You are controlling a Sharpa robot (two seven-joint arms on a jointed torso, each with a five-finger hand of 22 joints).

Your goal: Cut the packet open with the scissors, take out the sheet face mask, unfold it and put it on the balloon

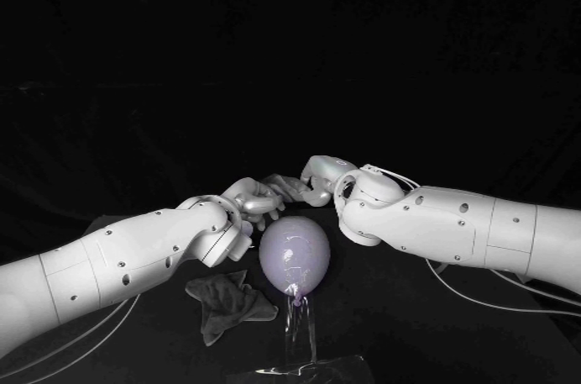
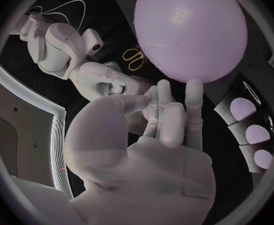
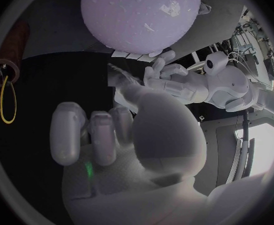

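Black table point(image 1: 400, 338): the upright balloon point(image 1: 295, 251) lies just near of both hands. Left hand point(image 1: 248, 201) and right hand point(image 1: 318, 176) appear to pinch the packet between them.

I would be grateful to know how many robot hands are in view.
2: the left robot hand and the right robot hand, close together just behind the balloon.

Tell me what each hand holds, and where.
The left hand and right hand each seem to pinch an edge of the packet, behind the lilac balloon.
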